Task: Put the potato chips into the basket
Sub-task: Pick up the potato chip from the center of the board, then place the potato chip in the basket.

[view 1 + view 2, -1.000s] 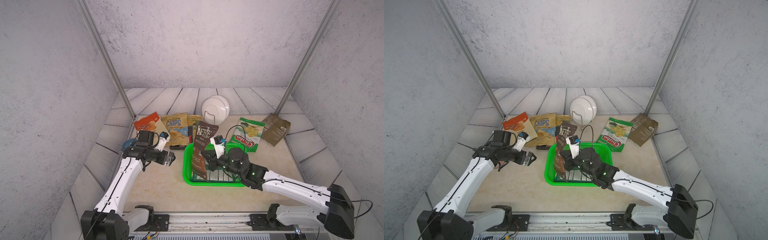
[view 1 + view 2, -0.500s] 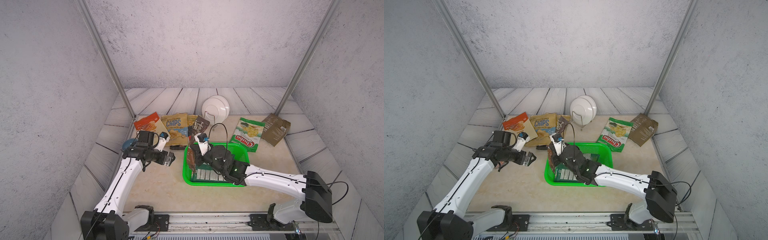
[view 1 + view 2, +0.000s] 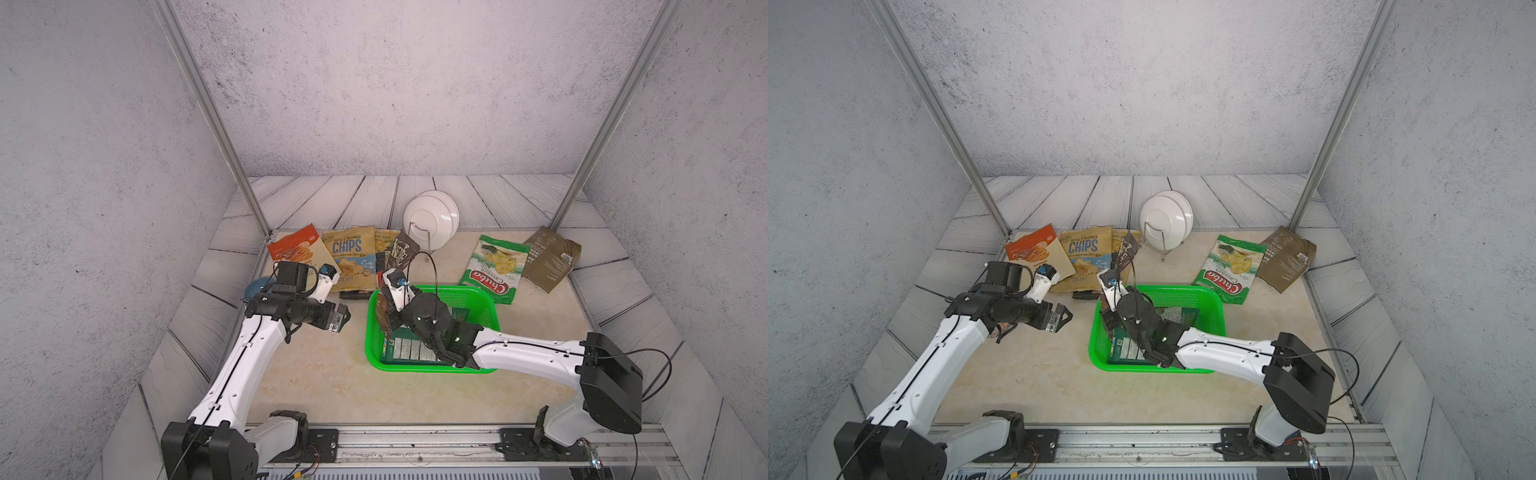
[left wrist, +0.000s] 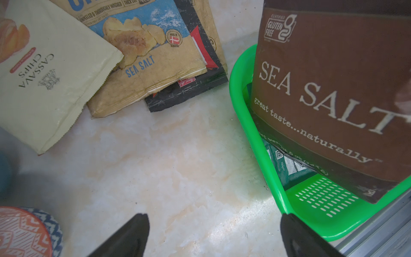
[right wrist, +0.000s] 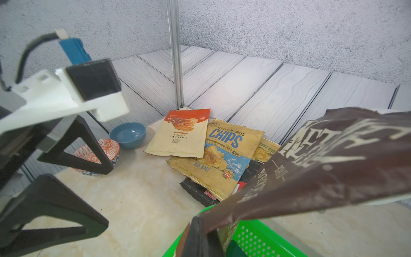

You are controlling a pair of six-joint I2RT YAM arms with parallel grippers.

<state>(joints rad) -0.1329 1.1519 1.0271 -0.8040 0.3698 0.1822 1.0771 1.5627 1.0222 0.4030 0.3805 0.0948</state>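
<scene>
Desk point(image 3: 332, 374) fills the lower middle in both top views; green basket point(image 3: 478, 293) sits just right of centre.

One dark-green bag point(image 4: 287, 164) lies flat on the basket base: done.

Brown Kettle bag point(image 4: 329, 89) stands upright at the basket's left end; right hand point(image 5: 201, 233) is clamped on its edge; its lower edge looks inside the rim; release not yet made.

Outside, to do:
- upper left, a pile of tan CHIPS bag point(image 3: 349, 257), orange-and-cream cassava bag point(image 3: 297, 249), second tan bag point(image 3: 384, 245) and black bag point(image 3: 353, 294) beneath
- upper right, green Chuba bag point(image 3: 494, 266) and olive-brown bag point(image 3: 548, 257)

Judged about a quarter through.

Left hand point(image 4: 214, 219) hangs left of the basket over bare desk; jaws wide apart, empty.
</scene>
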